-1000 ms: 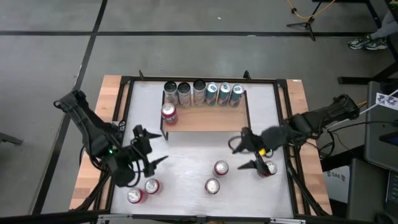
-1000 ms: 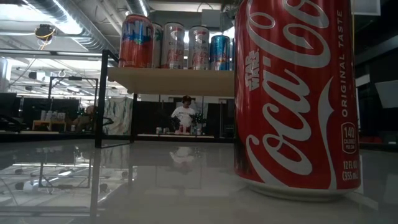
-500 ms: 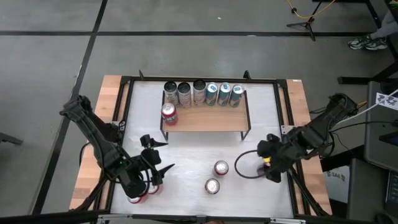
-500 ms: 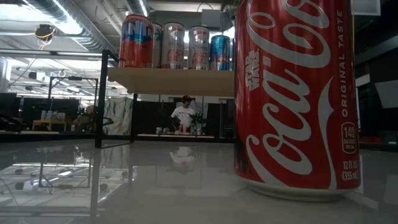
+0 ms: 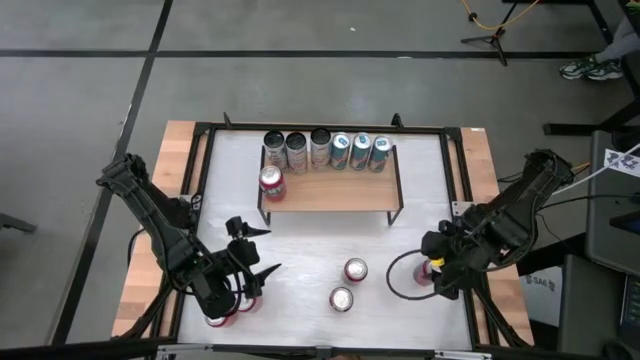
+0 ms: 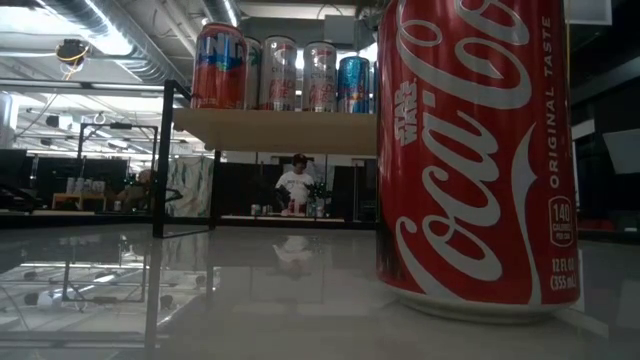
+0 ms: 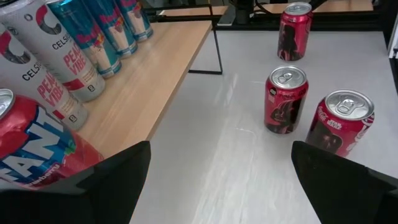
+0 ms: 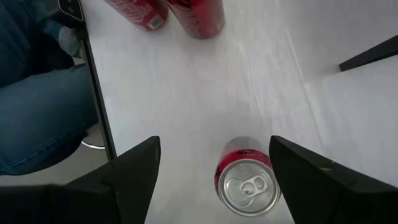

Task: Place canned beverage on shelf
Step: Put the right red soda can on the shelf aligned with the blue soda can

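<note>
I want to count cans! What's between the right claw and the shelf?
Nothing: the high view shows bare white table between the right gripper, above a red can, and the shelf.

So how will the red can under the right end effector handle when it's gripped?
The can stands upright with its tab unopened, so it is probably full and heavy for its size. Its smooth round wall may slip between the fingers. Knocked over, it would likely roll across the table.

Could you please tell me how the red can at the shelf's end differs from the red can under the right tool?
The shelf can stands on the wooden shelf; the table can stands on the white table. The shelf can stands unattended; the table can sits below the partly open right tool. Both are upright and red.
</note>
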